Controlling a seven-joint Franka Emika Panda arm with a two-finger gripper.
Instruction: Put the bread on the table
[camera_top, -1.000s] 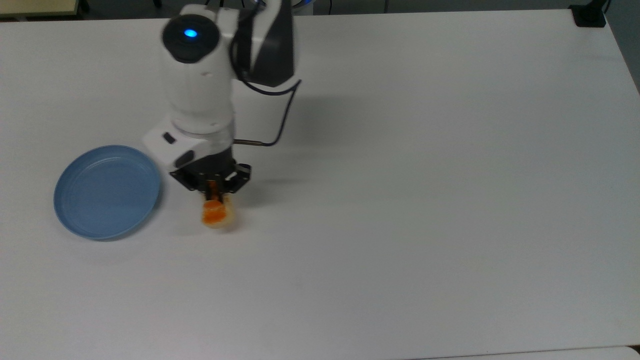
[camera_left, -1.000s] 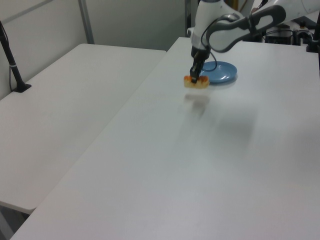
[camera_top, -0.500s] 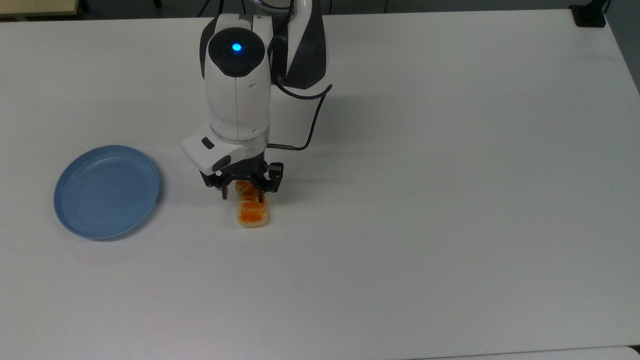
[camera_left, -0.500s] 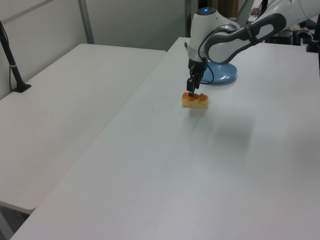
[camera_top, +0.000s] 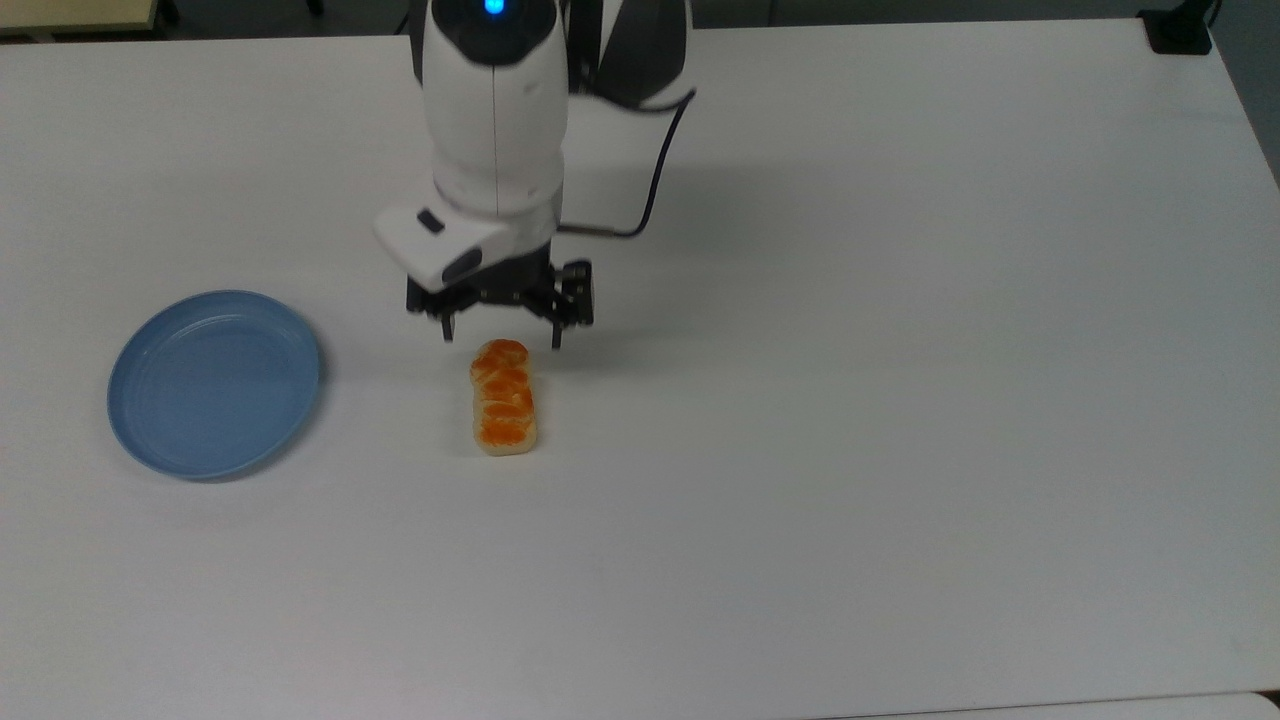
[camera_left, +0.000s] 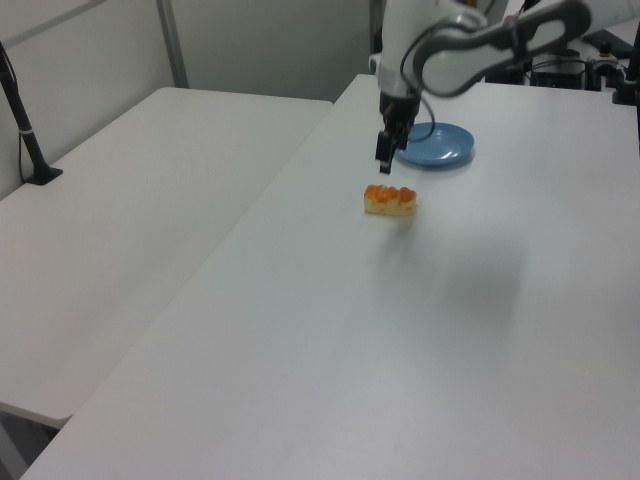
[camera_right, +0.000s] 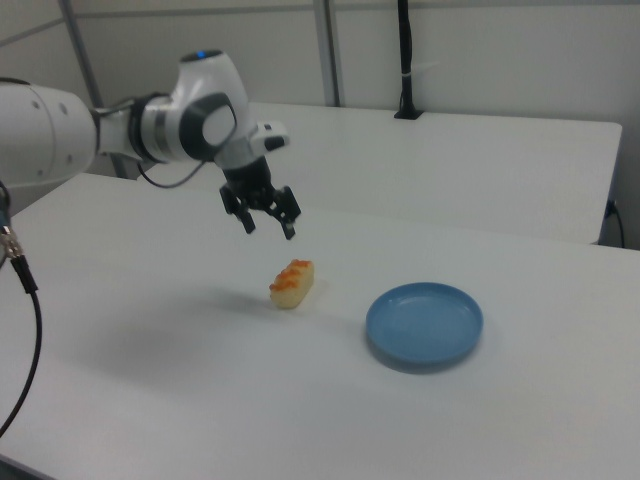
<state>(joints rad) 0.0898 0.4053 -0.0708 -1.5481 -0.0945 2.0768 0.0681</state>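
table (camera_top: 900, 400): plain white
bread (camera_top: 503, 397): lying flat on it, beside plate (camera_top: 214, 383)
my gripper (camera_top: 500, 335): spread wide, empty, above bread

Arm (camera_top: 495, 110) cut off by the top view's upper edge. Desk (camera_top: 900, 400) runs past the lower edge. Plate (camera_left: 436, 146) partly hidden behind the gripper (camera_left: 384, 160) in the left view.

- The pincer (camera_top: 499, 336) (camera_left: 384, 160) (camera_right: 269, 226) is pointing pretty much straight down, hanging in the air with its fingertips off the worktop (camera_top: 900, 400).
- Both black fingers (camera_top: 447, 325) are spread wide apart, nothing held between them.
- White wrist housing sits right above the pincer, with a black cable looping off on the top view's right.
- In the right view the arm reaches in from the right view's left, wrist bent downward.
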